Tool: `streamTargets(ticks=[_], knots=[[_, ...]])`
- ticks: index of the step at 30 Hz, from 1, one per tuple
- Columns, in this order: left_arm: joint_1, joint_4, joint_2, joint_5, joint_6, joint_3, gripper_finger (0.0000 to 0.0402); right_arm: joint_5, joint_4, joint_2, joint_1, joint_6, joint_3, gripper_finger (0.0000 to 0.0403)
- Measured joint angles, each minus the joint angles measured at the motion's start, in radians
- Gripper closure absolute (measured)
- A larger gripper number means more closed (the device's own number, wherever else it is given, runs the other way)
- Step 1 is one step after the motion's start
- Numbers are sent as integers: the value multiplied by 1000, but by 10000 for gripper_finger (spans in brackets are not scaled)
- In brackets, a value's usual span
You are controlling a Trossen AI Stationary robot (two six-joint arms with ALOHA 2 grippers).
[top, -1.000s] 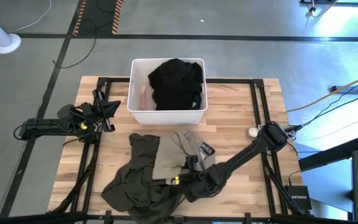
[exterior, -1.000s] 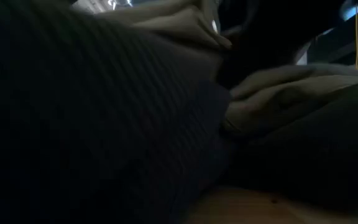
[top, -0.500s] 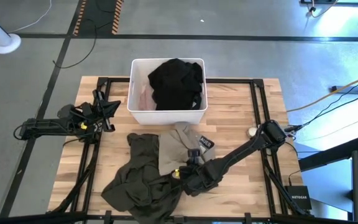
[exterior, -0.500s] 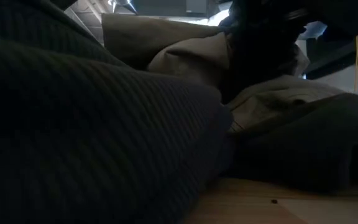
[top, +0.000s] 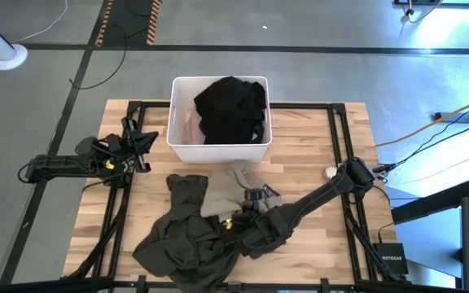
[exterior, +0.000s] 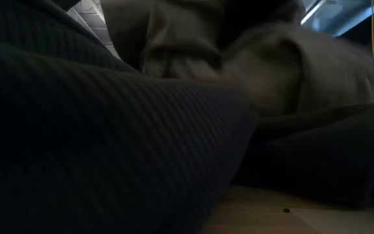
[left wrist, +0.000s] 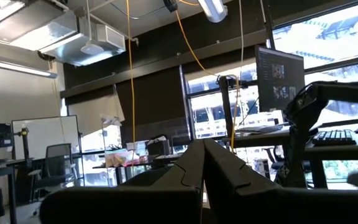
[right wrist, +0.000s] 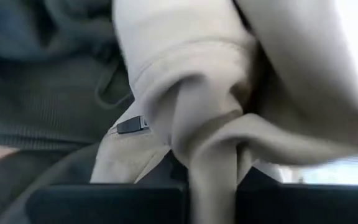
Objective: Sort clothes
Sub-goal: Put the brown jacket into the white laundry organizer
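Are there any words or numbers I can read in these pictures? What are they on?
"NETGEAR" on the small black box at the table's right edge, seen from above.
White marks on the dark tag lying on the beige-khaki garment: too small to read.
A little dark label on that garment in the right wrist view: no letters can be made out.
Screen in the left wrist view: too blurred to read.

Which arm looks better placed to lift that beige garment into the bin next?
The right. Its end effector is already pinched on the beige garment in the pile, while the left end effector waits shut at the table's left edge, away from the clothes.
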State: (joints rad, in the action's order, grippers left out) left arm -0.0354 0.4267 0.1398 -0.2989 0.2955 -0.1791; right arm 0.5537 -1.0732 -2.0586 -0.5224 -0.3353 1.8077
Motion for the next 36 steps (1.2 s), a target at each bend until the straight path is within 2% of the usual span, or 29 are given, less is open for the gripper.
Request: streamTargets(ticks=[10,20,29,36], knots=[[0,0,0,0,0,0,401,160,-210,0,2,46,289,378],[0,0,0,0,2,0,402,299,-245,1,6,179,543,376],[0,-1,0,0,3,0,402,424,-147,97,80,316,548,374],[0,-1,0,0,9,0,401,433,27,153,195,513,548,373]])
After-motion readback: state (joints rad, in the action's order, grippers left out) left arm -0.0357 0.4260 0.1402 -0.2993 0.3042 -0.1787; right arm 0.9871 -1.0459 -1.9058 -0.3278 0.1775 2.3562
